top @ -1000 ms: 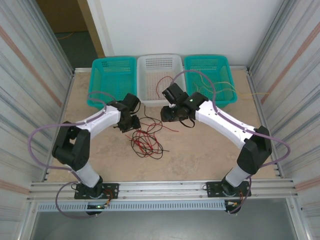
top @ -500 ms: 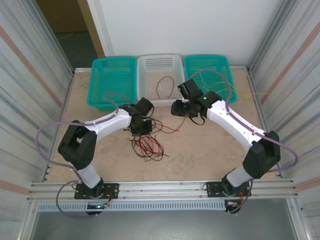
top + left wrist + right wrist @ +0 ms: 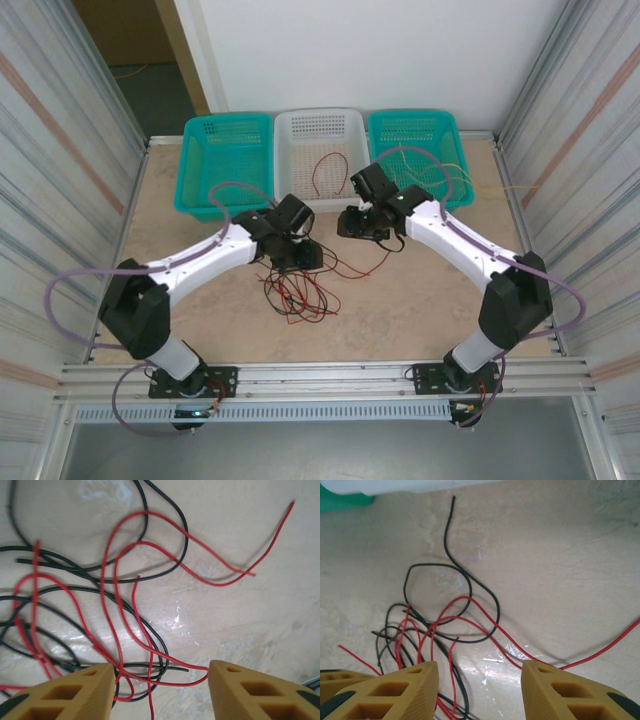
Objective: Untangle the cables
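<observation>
A robotics lab cell: corrugated metal walls [image 3: 60,140], aluminium rail [image 3: 330,374] (arms [image 3: 205,255] bolted on), plastic baskets [image 3: 228,122] on a table [image 3: 420,310].

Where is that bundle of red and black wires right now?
In the overhead view the tangle of red and black wires lies in the middle of the table, under the left claw and on the near side of the white basket.

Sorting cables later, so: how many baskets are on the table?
3, along the far edge: left teal basket, white basket in the middle, right teal basket. No more seem hidden.
</observation>
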You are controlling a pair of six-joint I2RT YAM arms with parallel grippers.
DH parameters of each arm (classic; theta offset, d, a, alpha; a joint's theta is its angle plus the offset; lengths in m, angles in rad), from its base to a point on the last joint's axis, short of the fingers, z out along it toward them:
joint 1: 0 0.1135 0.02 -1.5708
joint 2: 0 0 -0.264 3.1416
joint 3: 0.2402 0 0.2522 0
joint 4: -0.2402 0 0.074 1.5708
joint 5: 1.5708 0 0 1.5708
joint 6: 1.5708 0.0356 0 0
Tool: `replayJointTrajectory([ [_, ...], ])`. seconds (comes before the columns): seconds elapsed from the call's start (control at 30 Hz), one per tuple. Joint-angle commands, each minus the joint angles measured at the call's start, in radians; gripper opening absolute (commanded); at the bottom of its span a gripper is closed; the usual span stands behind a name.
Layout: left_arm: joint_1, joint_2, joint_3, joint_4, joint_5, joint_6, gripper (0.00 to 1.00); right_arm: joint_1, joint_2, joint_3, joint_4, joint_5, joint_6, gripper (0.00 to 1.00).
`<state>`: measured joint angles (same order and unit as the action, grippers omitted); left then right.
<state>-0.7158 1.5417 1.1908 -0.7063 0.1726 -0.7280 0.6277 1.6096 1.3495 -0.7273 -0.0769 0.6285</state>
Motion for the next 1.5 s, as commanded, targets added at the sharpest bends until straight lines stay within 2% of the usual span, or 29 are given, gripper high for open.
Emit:
replayJointTrajectory([
  [0.0, 0.078, -0.102, -0.020, -0.079, -0.044, 0.008, 0.54, 0.023, 0.080, 0.054, -0.044, 0.012, -0.007, 0.47],
  [0.23, 0.219, -0.239, -0.126, -0.087, -0.037, 0.042, 0.42, 0.064, 0.229, 0.096, -0.062, 0.066, 0.041, 0.43],
  [0.47, 0.242, -0.255, -0.185, -0.045, -0.015, 0.038, 0.37, 0.080, 0.348, 0.145, -0.085, 0.050, 0.027, 0.42],
  [0.63, 0.246, -0.253, -0.204, -0.025, -0.019, 0.022, 0.35, 0.130, 0.365, 0.199, -0.055, 0.026, -0.114, 0.49],
  [0.9, 0.275, -0.317, -0.245, -0.011, -0.028, -0.001, 0.34, 0.131, 0.548, 0.428, -0.168, 0.053, -0.303, 0.51],
  [0.97, 0.282, -0.329, -0.253, -0.018, -0.027, 0.002, 0.34, 0.135, 0.589, 0.480, -0.206, 0.069, -0.338, 0.54],
  [1.07, 0.294, -0.340, -0.267, -0.014, -0.019, 0.001, 0.33, 0.134, 0.632, 0.517, -0.240, 0.097, -0.349, 0.65],
  [1.13, 0.297, -0.342, -0.272, -0.012, -0.014, 0.001, 0.33, 0.129, 0.650, 0.553, -0.247, 0.088, -0.349, 0.67],
  [1.23, 0.298, -0.344, -0.271, -0.009, -0.007, -0.001, 0.33, 0.127, 0.677, 0.557, -0.261, 0.058, -0.344, 0.64],
  [1.37, 0.300, -0.350, -0.266, -0.010, -0.007, 0.000, 0.33, 0.131, 0.714, 0.553, -0.308, 0.039, -0.328, 0.54],
  [1.47, 0.306, -0.356, -0.263, -0.018, -0.007, 0.005, 0.33, 0.148, 0.695, 0.479, -0.307, 0.059, -0.312, 0.53],
])
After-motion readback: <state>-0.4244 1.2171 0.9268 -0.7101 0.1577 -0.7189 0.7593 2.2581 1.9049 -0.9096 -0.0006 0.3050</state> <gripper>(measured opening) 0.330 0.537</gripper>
